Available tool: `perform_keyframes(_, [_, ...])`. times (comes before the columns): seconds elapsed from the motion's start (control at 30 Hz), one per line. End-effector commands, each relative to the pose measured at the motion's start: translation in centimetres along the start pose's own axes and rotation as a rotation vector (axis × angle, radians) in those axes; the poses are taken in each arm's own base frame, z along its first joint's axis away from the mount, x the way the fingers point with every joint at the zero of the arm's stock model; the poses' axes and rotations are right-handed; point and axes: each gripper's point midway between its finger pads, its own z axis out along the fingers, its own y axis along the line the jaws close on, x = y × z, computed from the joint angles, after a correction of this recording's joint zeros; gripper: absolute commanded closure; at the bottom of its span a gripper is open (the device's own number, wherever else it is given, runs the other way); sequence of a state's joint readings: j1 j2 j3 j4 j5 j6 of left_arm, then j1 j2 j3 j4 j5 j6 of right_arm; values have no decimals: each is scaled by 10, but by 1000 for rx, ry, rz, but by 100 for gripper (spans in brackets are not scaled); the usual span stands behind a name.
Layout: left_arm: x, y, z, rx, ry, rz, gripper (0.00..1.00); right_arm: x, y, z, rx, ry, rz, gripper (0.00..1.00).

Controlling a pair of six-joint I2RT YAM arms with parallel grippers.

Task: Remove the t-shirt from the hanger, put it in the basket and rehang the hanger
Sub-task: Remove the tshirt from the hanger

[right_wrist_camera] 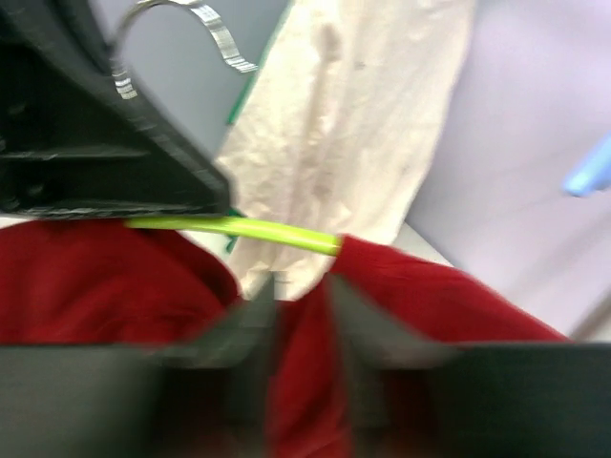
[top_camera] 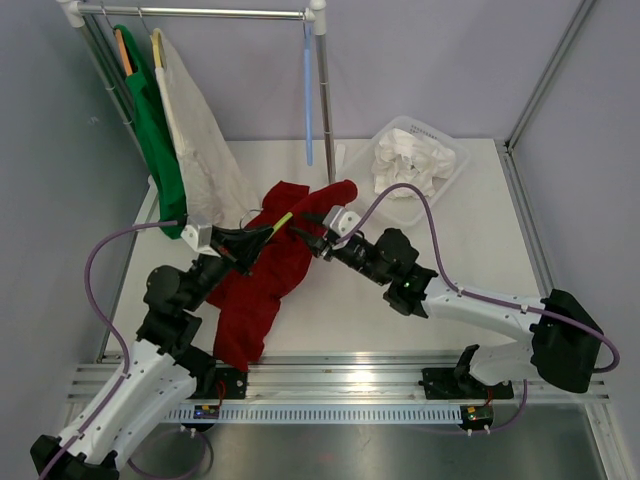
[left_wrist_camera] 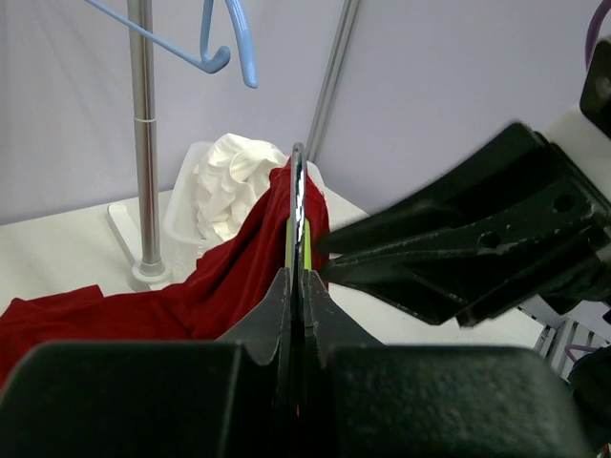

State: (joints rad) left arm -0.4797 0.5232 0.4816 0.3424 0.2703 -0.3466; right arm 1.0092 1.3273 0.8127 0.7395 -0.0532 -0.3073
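A white table (top_camera: 480, 300) stands between pale lilac walls (top_camera: 450, 60). At 11 o'clock there is a metal clothes rail (top_camera: 200, 13). From it hang a green garment (top_camera: 155, 130), a cream garment (top_camera: 200, 150) and an empty light blue plastic hanger (top_camera: 308, 100). At 1 o'clock sits a white plastic basket (top_camera: 437, 128) with crumpled white cloths (top_camera: 410, 160) in it.

The red t-shirt (top_camera: 265, 275) hangs in the air over the middle of the table and spreads down toward 7 o'clock. A thin yellow-green hanger (top_camera: 281, 221) comes out of it at the upper side, and one end of the bar goes into the red cloth.

The left gripper (top_camera: 262, 238) reaches in from 7 o'clock. Its fingers are pressed together on the yellow-green hanger, near the metal hook.

The right gripper (right_wrist_camera: 303, 305) reaches in from 4 o'clock, just beside the left one. Its fingers stand a little apart, with red cloth visible in the gap. The wrist view is blurred, so I cannot tell if they touch the cloth.
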Motion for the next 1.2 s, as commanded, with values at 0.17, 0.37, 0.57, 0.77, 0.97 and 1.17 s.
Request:
perform_keyframes(0.17, [-36,-6,5,11,-121,39,100,-21,-45,-6,169,-8,-11,32])
perform_keyframes(0.37, [-33,-2,10,-3,-105,33,100,-12,-53,-2,214,59,-15,34])
perform_keyframes(0.57, [-37,-7,7,16,-117,32,100,1,-59,5,239,116,-34,34])
perform_keyframes(0.77, [-46,-10,4,16,-138,44,100,9,-52,12,203,146,-31,32])
perform_keyframes(0.97, [-53,-11,2,8,-145,57,100,14,-58,13,237,167,-32,35])
perform_keyframes(1.17, [-52,-14,-3,23,-145,55,100,19,-71,15,312,194,-47,75])
